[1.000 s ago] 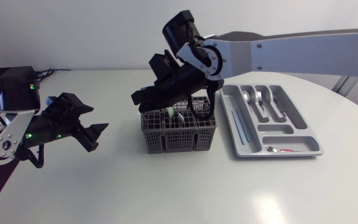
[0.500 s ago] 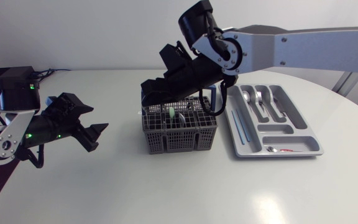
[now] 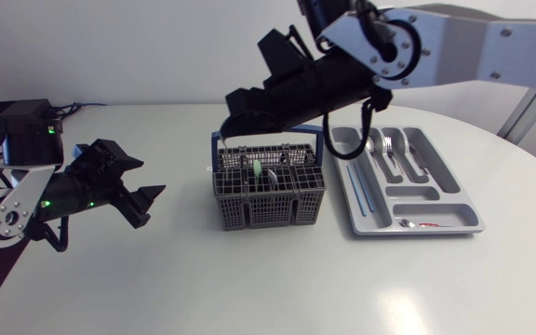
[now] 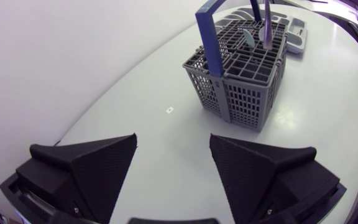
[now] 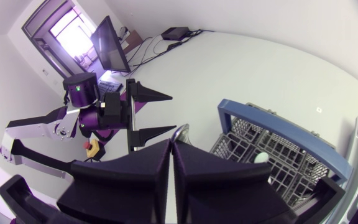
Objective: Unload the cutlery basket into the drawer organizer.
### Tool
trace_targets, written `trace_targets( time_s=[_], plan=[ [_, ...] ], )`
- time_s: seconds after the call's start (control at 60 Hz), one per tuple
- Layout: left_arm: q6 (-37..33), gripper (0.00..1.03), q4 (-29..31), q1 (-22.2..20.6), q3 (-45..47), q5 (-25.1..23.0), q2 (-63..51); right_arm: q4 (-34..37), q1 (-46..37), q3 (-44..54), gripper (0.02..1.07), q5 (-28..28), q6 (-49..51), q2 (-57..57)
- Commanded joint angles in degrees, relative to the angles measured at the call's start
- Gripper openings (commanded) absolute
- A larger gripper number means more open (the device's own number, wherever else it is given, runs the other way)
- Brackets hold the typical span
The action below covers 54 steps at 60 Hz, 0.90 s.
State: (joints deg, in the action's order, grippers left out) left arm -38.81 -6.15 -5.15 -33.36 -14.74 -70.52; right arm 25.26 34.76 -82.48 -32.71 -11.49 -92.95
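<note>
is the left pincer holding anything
No, the left pincer stands open and empty, with the cutlery basket ahead of it.

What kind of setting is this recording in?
Likely a robotics lab bench, not a kitchen: left arm and right arm at a white table, cutlery basket and drawer organizer standing loose on it.

Bright even light — faint soft shadow at basket base

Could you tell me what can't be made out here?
Right wrist view: fingers of the right gripper hide all but a metal tip of the cutlery piece held.
Head view: the right arm and mesh walls hide much inside the basket.
Head view: items in the front compartment of the organizer are too small to identify.
</note>
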Motion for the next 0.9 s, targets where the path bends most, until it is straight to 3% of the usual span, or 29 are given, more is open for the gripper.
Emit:
trace_targets(
  time_s=[0.0, 0.333, 0.467, 0.633, 0.883],
  plan=[
    [-0.1, 0.82, 0.0, -0.7, -0.4, -0.4, -0.1, 2.7, -2.6, 1.2, 0.07, 1.4, 1.1, 4.2],
    [0.6, 0.84, 1.9, -4.5, -2.8, 0.7, 0.4, 17.7, -14.6, 5.0, 0.07, 13.5, 11.3, 13.7],
    [1.1, 0.85, 2.4, -6.4, -3.5, 1.3, 0.3, 20.9, -21.2, 8.3, 0.07, 15.5, 15.6, 16.0],
    [1.4, 0.85, 3.0, -9.2, -4.5, 3.1, 0.2, 21.5, -29.2, 13.6, 0.07, 17.3, 21.4, 16.8],
    [1.5, 0.85, 3.6, -10.5, -5.0, 3.8, 0.2, 18.3, -34.7, 21.5, 0.07, 25.1, 27.5, 14.9]
  ],
)
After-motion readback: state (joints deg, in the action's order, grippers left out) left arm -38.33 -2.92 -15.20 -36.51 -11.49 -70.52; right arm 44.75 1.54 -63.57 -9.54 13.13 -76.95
